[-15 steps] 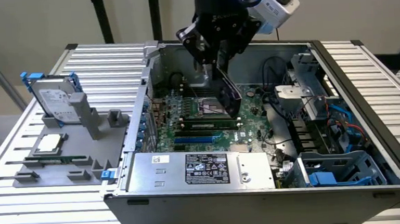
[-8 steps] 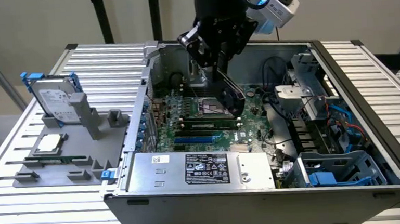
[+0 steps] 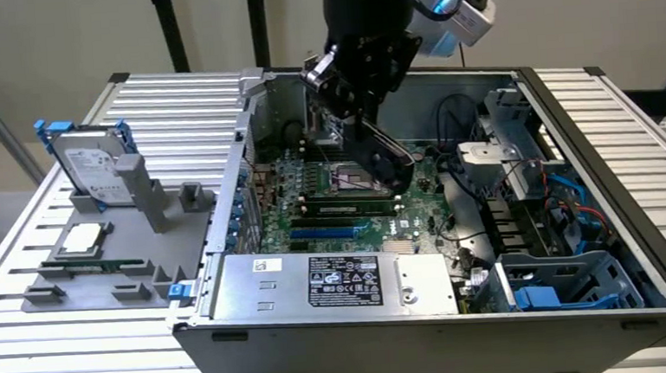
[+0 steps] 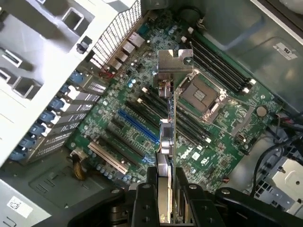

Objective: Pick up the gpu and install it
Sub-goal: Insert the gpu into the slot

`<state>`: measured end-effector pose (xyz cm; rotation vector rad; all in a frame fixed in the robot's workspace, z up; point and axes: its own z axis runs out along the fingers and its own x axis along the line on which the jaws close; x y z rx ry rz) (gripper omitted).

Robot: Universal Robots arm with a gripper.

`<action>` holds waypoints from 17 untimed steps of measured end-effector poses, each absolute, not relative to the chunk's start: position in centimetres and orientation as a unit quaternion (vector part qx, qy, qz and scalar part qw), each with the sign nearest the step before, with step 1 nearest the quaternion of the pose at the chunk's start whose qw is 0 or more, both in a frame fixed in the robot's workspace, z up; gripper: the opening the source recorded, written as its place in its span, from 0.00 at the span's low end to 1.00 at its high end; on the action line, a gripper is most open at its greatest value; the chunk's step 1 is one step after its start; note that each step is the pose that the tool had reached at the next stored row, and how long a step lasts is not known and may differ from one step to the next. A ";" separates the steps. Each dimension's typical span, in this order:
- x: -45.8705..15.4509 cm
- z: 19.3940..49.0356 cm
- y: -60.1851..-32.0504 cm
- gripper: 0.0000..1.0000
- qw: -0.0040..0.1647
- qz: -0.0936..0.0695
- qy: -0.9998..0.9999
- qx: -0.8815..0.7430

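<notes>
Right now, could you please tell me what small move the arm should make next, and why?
Probably ease the gpu sideways toward the blue slot: the gripper is shut on it, and it hangs over the black slots beside the CPU socket, not over the blue slot.

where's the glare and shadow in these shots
Exterior view: the white slatted metal table is brightly lit, the open grey computer case darker inside. Wrist view: the silver end bracket of the thin flat gpu card catches glare, as does the perforated case wall; the black gripper holding it sits in shadow.
</notes>
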<state>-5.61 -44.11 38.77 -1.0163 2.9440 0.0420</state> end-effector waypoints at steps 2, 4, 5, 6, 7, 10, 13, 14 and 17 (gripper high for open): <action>-5.6 38.6 -44.1 0.00 0.013 0.014 0.939 -0.343; -5.6 38.5 -44.1 0.00 0.013 0.014 0.933 -0.360; -5.6 38.4 -44.1 0.00 0.013 0.014 0.929 -0.369; -5.6 38.3 -44.1 0.00 0.013 0.014 0.926 -0.377; -5.6 38.3 -44.1 0.00 0.013 0.014 0.922 -0.386; -5.6 38.0 -44.1 0.00 0.012 0.015 0.912 -0.411; -5.6 37.8 -44.1 0.00 0.012 0.015 0.900 -0.435; -5.6 37.7 -44.1 0.00 0.012 0.015 0.896 -0.443; -5.6 37.5 -44.1 0.00 0.011 0.015 0.884 -0.468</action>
